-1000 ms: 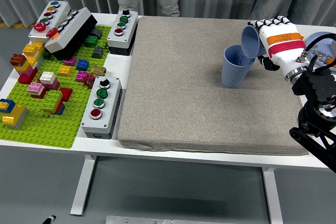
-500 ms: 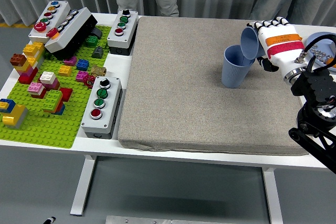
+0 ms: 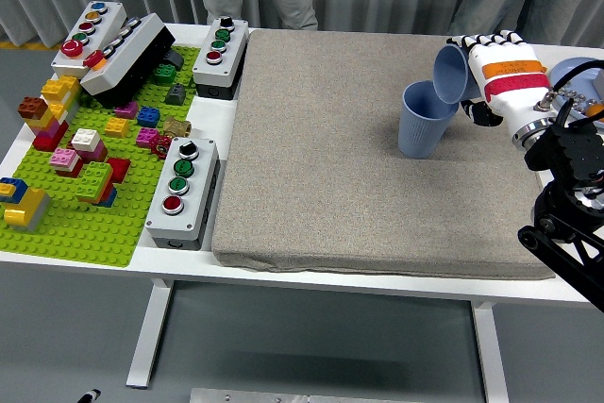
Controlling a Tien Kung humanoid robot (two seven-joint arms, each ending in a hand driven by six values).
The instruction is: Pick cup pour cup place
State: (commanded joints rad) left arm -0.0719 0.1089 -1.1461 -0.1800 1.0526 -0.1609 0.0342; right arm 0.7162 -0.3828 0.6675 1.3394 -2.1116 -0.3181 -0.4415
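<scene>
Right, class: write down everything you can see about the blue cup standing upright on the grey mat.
The standing cup is a plain, matte blue-grey tumbler, plastic by its look, wider at the rim than the base. It stands upright with its mouth open on the far right part of the grey mat. A second, matching tilted cup, held by the right hand, leans mouth-down over its rim. Whether the two touch, or what is inside, cannot be told.

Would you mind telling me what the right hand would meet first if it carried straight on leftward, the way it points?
Probably the upright blue plastic cup: the right hand tilts its own blue cup over that rim, though depth is unclear.
</scene>
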